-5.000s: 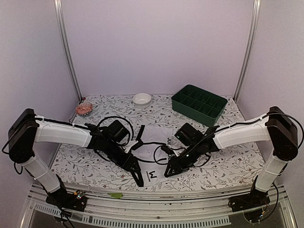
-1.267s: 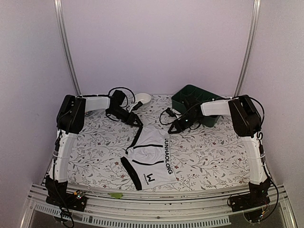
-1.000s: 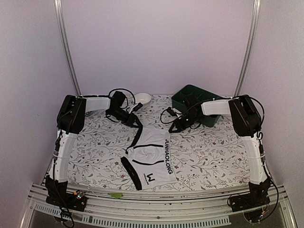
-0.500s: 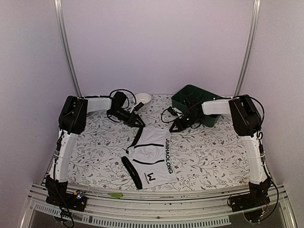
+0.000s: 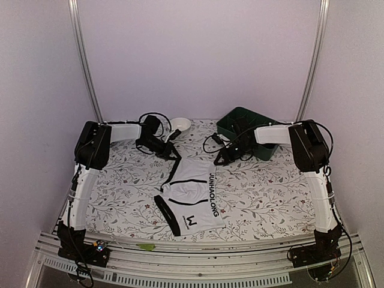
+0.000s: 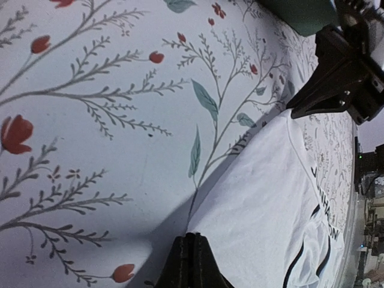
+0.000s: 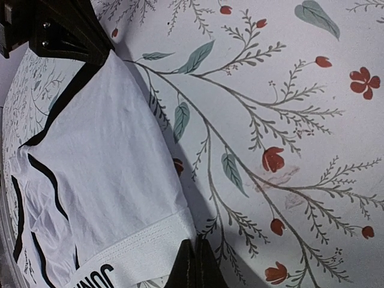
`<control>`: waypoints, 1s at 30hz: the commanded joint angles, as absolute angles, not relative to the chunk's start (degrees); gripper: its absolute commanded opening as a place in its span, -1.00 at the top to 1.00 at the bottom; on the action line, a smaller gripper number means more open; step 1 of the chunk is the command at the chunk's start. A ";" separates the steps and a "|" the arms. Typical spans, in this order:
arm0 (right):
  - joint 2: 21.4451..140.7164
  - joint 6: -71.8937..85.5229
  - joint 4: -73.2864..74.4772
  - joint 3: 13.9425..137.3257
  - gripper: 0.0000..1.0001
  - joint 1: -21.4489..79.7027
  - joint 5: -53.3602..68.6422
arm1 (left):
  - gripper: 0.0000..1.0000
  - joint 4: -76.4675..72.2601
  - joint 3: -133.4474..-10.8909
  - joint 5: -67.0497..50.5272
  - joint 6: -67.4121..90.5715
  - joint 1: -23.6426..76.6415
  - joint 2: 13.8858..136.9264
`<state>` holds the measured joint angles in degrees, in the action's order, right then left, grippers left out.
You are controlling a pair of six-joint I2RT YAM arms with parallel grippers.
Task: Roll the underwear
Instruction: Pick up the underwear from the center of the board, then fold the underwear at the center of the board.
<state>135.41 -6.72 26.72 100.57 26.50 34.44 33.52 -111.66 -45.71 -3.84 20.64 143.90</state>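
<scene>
Notably, each wrist view cut its own fingers off at the bottom edge, so only the pressed-together tips showed. Left tool (image 5: 176,155): closed on the far left corner of the underwear (image 5: 191,198); the right wrist view showed its black tip meeting that corner. Right tool (image 5: 217,162): closed on the far right corner, at the end of the waistband (image 5: 211,193); the left wrist view showed it at the cloth's point. The exact bite of fabric between the pads was not visible in any view.

Underwear lay spread on the floral bench (image 5: 270,192), mid-bench, its far edge taut between the two tools, the waistband along its right side, the near end toward the arm bases. Lettering was cut off in the right wrist view and blurred in the left.

Green tray (image 5: 245,115): far right of the bench, largely hidden behind the right arm; dividers barely seen, contents could not be made out. White bowl (image 5: 180,123): at the far edge, just behind the left arm's cables; its inside was too small to judge.
</scene>
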 commanded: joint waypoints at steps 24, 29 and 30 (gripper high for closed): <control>120.68 -2.25 19.35 90.08 1.00 26.45 37.88 | 1.00 16.77 -86.43 -42.54 -6.66 21.61 117.72; 117.66 -2.21 18.98 84.29 1.00 27.86 38.62 | 1.00 14.29 -77.45 -42.61 -5.76 24.20 112.15; 116.81 -1.92 18.58 83.09 1.00 28.13 38.87 | 1.00 14.03 -75.83 -42.79 -5.55 24.79 110.52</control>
